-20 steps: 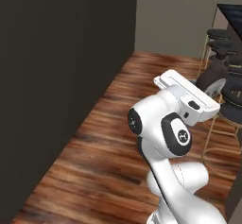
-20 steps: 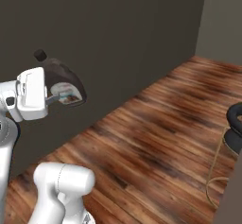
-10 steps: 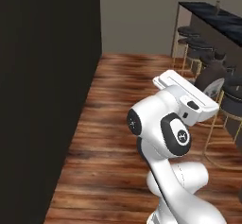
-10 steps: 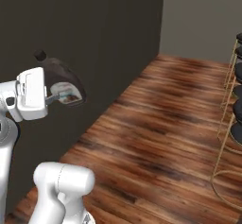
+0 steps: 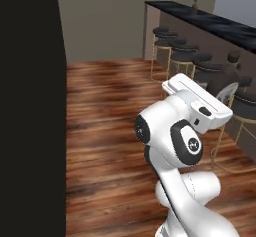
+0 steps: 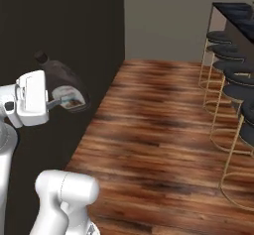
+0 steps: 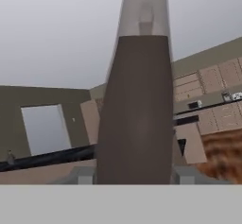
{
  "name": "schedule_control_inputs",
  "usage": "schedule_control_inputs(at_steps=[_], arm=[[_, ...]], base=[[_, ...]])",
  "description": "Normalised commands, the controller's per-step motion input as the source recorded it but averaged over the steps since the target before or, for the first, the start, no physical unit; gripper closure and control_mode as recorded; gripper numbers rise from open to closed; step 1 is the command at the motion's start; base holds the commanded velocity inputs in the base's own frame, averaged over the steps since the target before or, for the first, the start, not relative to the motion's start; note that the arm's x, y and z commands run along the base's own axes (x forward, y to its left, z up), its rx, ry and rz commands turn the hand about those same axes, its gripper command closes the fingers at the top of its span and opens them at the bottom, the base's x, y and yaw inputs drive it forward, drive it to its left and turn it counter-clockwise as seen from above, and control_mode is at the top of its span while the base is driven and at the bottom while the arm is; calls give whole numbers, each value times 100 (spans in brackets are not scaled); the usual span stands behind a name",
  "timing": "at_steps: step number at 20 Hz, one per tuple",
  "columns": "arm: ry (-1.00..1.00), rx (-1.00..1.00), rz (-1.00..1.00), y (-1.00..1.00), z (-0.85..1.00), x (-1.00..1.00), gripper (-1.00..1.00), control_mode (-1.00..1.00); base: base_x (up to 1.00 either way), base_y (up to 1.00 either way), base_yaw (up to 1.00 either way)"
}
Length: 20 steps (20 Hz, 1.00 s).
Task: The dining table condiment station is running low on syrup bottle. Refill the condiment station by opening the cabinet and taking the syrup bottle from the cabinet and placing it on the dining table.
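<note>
The syrup bottle [image 6: 63,78] is dark brown with a dark cap and a pale label, tilted and held up beside the white hand. My gripper [image 6: 55,100] is shut on its body. In the left base view the syrup bottle [image 5: 223,79] pokes out behind the hand. In the hand view the syrup bottle [image 7: 137,109] rises between my fingertips [image 7: 85,176]. The dining table [image 5: 210,23], with its black marble top, stands at the far right, also the dining table [image 6: 232,8]. Taupe cabinet fronts [image 7: 212,79] show far off; I cannot tell which is the cabinet.
A row of dark-seated bar stools [image 5: 182,57] on gold legs lines the table's front, also the bar stools [image 6: 233,75]. A tall dark wall [image 5: 30,106] runs close on the left. A small item [image 5: 194,3] stands on the table top. Wood floor [image 6: 158,130] lies between.
The whole picture has swung as the base turned: the dark wall slid left and the stools and table came into view. The hand keeps the same hold on the bottle.
</note>
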Motion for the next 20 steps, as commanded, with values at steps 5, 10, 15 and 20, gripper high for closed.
schedule_control_inputs(at_steps=[5,10,15,20], arm=[[0,0,0,0,0,0,100,100],[0,0,0,0,0,0,100,100],[0,0,0,0,0,0,100,100],[0,0,0,0,0,0,100,100]], base=[[100,61,-43],[100,56,-35],[100,46,-28],[100,55,-23]])
